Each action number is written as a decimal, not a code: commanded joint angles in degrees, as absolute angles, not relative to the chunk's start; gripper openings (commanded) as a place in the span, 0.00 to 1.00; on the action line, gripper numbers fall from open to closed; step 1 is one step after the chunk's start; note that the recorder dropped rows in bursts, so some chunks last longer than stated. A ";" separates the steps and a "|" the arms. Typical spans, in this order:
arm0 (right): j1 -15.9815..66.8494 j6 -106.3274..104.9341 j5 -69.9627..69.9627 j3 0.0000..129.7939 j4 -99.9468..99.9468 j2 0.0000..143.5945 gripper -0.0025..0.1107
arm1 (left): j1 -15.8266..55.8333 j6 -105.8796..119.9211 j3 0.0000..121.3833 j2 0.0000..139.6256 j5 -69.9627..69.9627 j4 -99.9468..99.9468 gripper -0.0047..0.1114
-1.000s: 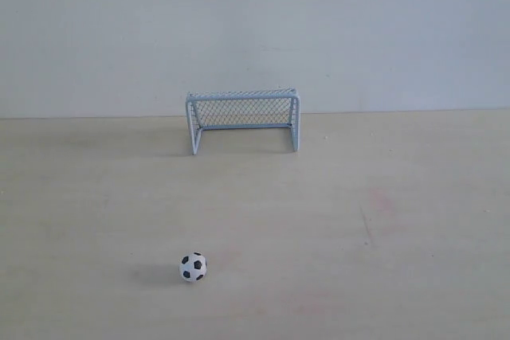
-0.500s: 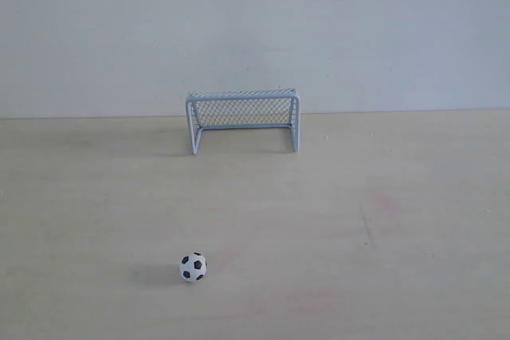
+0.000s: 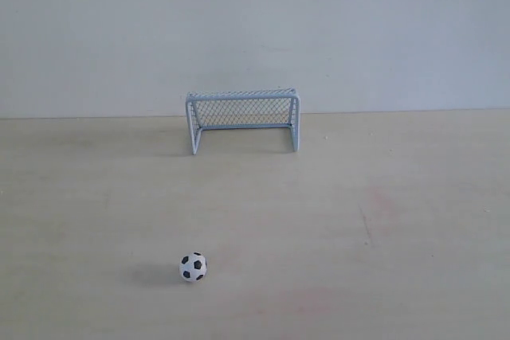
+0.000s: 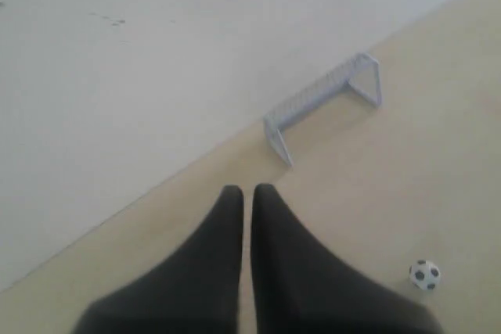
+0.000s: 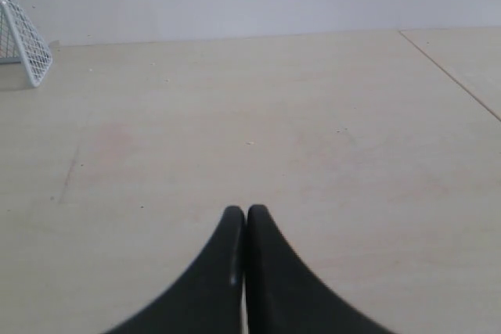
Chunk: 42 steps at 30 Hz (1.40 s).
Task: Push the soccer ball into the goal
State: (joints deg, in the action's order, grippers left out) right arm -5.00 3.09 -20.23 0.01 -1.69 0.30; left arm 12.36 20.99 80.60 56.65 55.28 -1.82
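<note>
The soccer ball (image 3: 192,267), small and white with black patches, rests on the pale wooden table near the front, left of centre. The goal (image 3: 243,119), pale blue-white frame with mesh net, stands at the back against the wall, its mouth facing the front. Neither arm shows in the exterior view. In the left wrist view my left gripper (image 4: 247,191) is shut and empty above the table, with the ball (image 4: 424,274) off to one side and the goal (image 4: 325,111) farther ahead. My right gripper (image 5: 246,211) is shut on nothing, with one end of the goal (image 5: 25,39) at the frame edge.
A white wall (image 3: 255,29) rises right behind the goal. A faint dark scratch (image 3: 365,227) and a pinkish stain mark the table to the right of centre. A seam (image 5: 450,74) crosses the tabletop in the right wrist view.
</note>
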 commanded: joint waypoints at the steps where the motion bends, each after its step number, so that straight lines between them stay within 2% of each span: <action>1: -5.10 2.86 -19.59 0.00 -2.07 0.00 0.02 | 18.34 27.48 79.28 61.56 54.97 -2.16 0.08; 5: -5.10 2.86 -19.59 0.00 -2.07 0.00 0.02 | 22.01 31.86 74.34 64.85 54.38 -2.86 0.08; 10: -5.10 2.86 -19.59 0.00 -2.07 0.00 0.02 | 21.88 37.02 65.73 68.87 53.78 -2.38 0.08; 17: -5.10 2.86 -19.59 0.00 -2.07 0.00 0.02 | 21.88 56.53 56.13 78.45 50.41 7.00 0.08; 20: -5.10 2.86 -19.59 0.00 -2.07 0.00 0.02 | 21.88 59.70 54.68 83.92 43.67 9.71 0.08; 26: -5.10 2.86 -19.59 0.00 -2.07 0.00 0.02 | 21.88 82.02 54.60 93.45 37.61 10.10 0.08; 42: -5.10 2.86 -19.59 0.00 -2.07 0.00 0.02 | 21.88 91.76 54.73 103.97 35.95 19.07 0.08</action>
